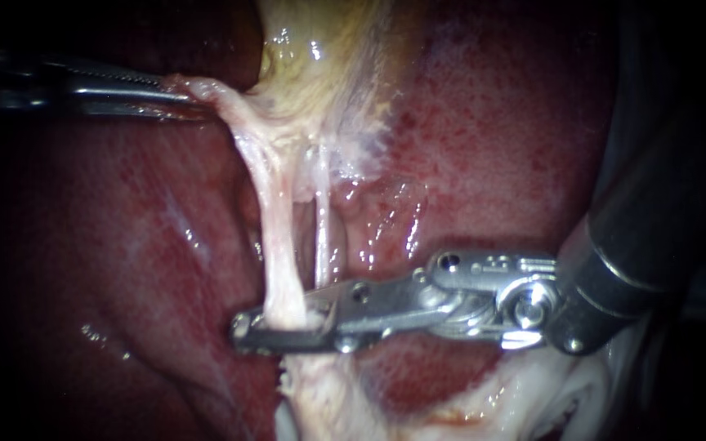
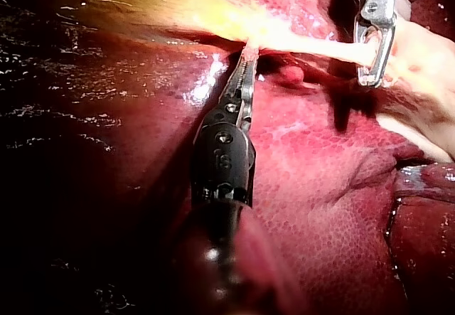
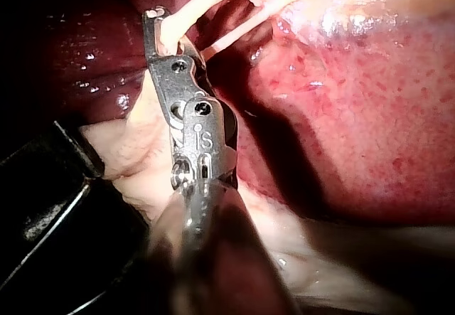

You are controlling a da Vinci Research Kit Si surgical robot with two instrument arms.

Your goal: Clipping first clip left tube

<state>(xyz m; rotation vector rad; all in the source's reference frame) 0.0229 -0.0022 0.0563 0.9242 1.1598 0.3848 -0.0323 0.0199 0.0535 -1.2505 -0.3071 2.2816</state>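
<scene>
right instrument (image 1: 247,328): shaft in from 3 o'clock in the endoscope view; jaws clenched across the left tube (image 1: 275,229), one jaw each side, tips meeting past it at approx 8 o'clock; looks to me like the clip-setting squeeze itself.
left tube: the thicker pale cord, running 12-to-6 just off centre toward 9; stretched straight, caught nr its lower end; bare above the jaws, so I'd judge there's room for more clips higher up.
right tube (image 1: 320,229): thinner cord just beside it on the 3 o'clock side; passes by the hinge end of the jaws, prob. outside the bite; can't swear to it.
left instrument (image 1: 181,96): in from 9 o'clock, tip at approx 10; jaws gripping pale tissue (image 1: 206,88) at the foot of the gallbladder (image 1: 320,49); tissue drawn toward 9, which I take as the reason both tubes stand taut and clear of the liver (image 1: 492,139), leaving a clean gap for the other jaws.
gallbladder: yellowish, at 12 o'clock; top cut off.
clip: can't make one out; if loaded it's hidden btw jaws and tube; no telling if it's fully closed.
also unclear: far side of the left tube, hidden in all 3 views; lower tube ends lost in whitish tissue (image 1: 320,392) at 6 o'clock; dark object (image 3: 43,201) beside the right instrument's shaft in its wrist view, can't tell what it is.
</scene>
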